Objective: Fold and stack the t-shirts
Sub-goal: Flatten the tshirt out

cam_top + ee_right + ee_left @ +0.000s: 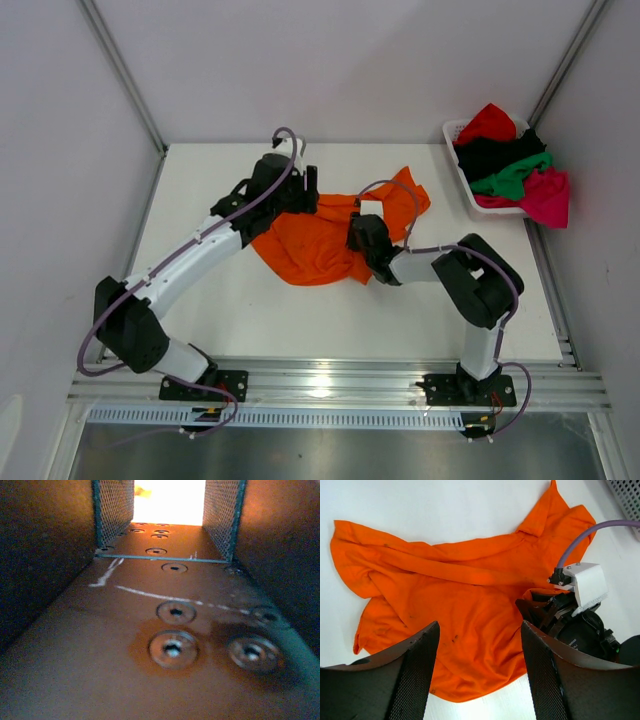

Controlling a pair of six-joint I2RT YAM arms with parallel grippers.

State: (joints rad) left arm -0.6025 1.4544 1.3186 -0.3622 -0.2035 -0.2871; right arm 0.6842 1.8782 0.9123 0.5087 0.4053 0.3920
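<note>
A bright orange t-shirt (315,245) lies crumpled in the middle of the white table. In the left wrist view the orange t-shirt (465,595) spreads out wrinkled below me. My left gripper (305,195) hovers over its far left part, and the left gripper (480,630) is open with nothing between its fingers. My right gripper (358,232) rests low on the shirt's right side. The right gripper (169,500) has its mesh pads (115,510) apart, with a bright orange glow in the gap. The right gripper (545,612) also shows in the left wrist view, touching the cloth.
A white slatted basket (452,130) stands at the back right corner. It holds a red t-shirt (488,122), a black one (495,155), a green one (515,175) and a magenta one (548,195) hanging over its rim. A purple cable (590,532) arcs above the orange shirt.
</note>
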